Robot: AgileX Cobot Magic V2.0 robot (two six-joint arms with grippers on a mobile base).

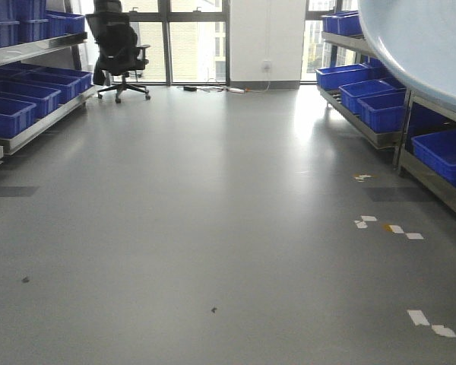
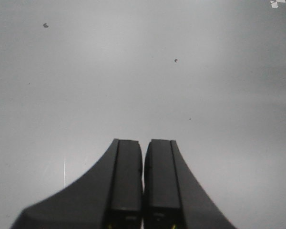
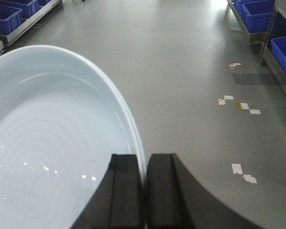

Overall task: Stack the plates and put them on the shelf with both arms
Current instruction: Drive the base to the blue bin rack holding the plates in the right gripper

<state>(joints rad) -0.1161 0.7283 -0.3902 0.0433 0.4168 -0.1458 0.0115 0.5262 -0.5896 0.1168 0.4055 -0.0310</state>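
While your right gripper (image 3: 145, 160) pinches the plate (image 3: 47, 143) by its rim, jaws nearly together with the rim between them, the dish hangs over bare floor (image 3: 181, 71), with rings and glare showing inside. Your front camera catches only its pale edge at top right, in front of the blue bins (image 1: 368, 95). Only the left wrist view shows your left gripper (image 2: 143, 148): jaws nearly shut, empty, above grey floor.
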